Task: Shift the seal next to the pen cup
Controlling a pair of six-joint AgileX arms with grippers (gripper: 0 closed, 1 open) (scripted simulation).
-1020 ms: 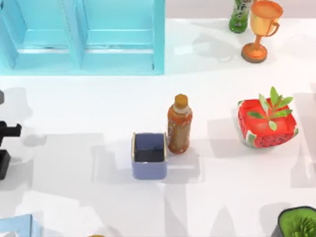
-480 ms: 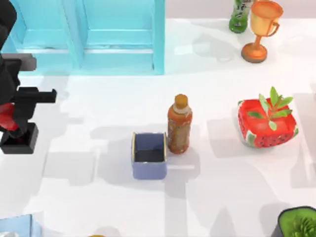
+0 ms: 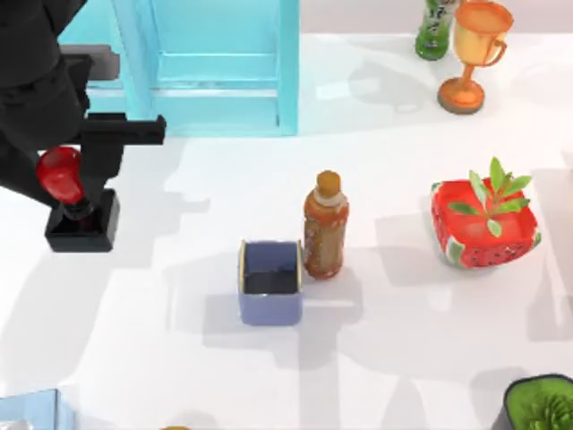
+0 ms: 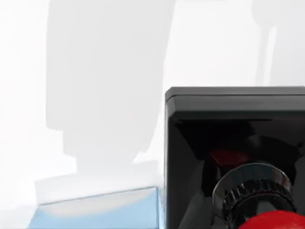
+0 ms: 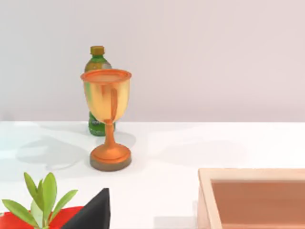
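The worktop (image 3: 421, 358) is my widest margin: bare white lies between my load and the pen cup (image 3: 269, 281), so I judge the carry can go in from the cup's left side, where nothing stands. Behind, the blue shelf unit (image 3: 215, 72) closes off the far-left edge, and I would keep clear of its front lip. The amber bottle (image 3: 325, 226) stands just beside the cup's right wall, touching or nearly so, which rules that side out. The watermelon plant pot (image 3: 483, 228) and the trophy (image 3: 473, 54) sit well apart at the right. My left tool (image 3: 67, 179) is closed on the seal (image 3: 76, 202), gripping the red knob with the black base hanging below, seemingly lifted off the surface, at the far left. My right arm stays parked.
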